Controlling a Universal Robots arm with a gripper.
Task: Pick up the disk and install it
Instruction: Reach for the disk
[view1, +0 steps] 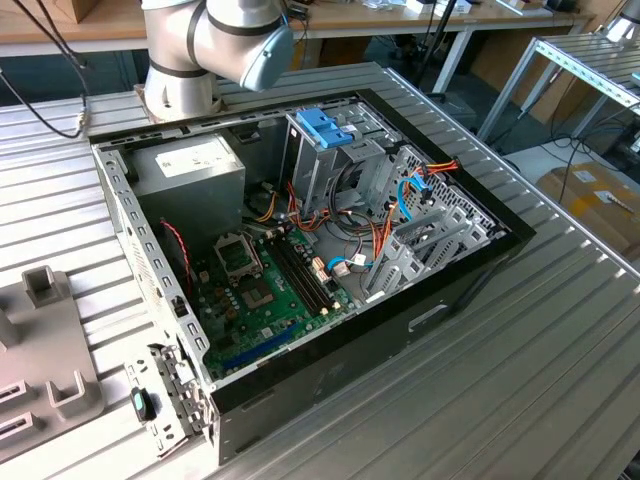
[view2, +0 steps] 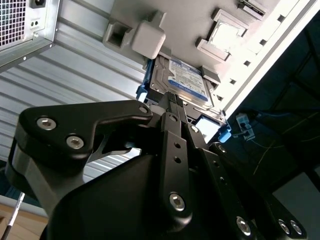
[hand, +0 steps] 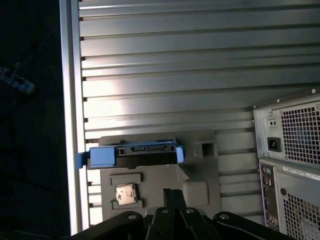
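Disk lies on grey tray

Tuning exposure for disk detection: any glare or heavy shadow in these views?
First wrist view: bright glare band on the ribbed table; the disk shows a dark, shadowed edge. Second wrist view: disk label evenly lit, white block nearly blown out. Exterior view: soft even light in the computer case.

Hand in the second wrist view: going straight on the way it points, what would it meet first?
Most likely the disk, lying on the grey holder: the hand points at its near edge. The gap between them is unclear.
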